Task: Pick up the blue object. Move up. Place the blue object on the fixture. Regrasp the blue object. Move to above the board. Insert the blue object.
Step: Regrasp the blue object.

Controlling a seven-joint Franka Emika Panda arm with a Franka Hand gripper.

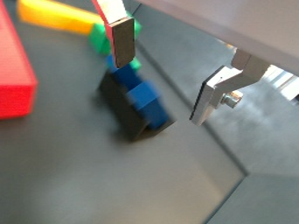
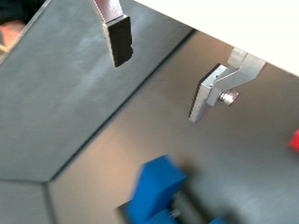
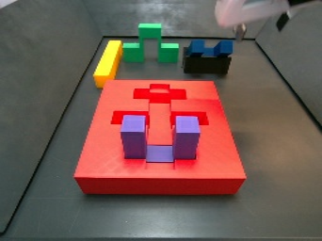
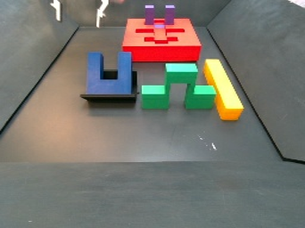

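dark grey tabletop (image 4: pixel 143 134) with raised walls carries everything you see. nearest in a side view, the green block (image 4: pixel 179 85) and yellow bar (image 4: pixel 222 87) lie beside the blue object (image 4: pixel 109 74), which rests on the black fixture (image 4: pixel 107 95). farther back sits the red board (image 4: pixel 161 40), a purple block (image 4: pixel 168 18) standing in it. your tool (image 4: pixel 75 12) hangs spread and empty roughly above the blue object.

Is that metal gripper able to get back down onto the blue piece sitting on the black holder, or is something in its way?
Probably yes. The gripper hangs open above the blue object, which rests on the fixture. Nothing lies between them; the green block stands off to one side.
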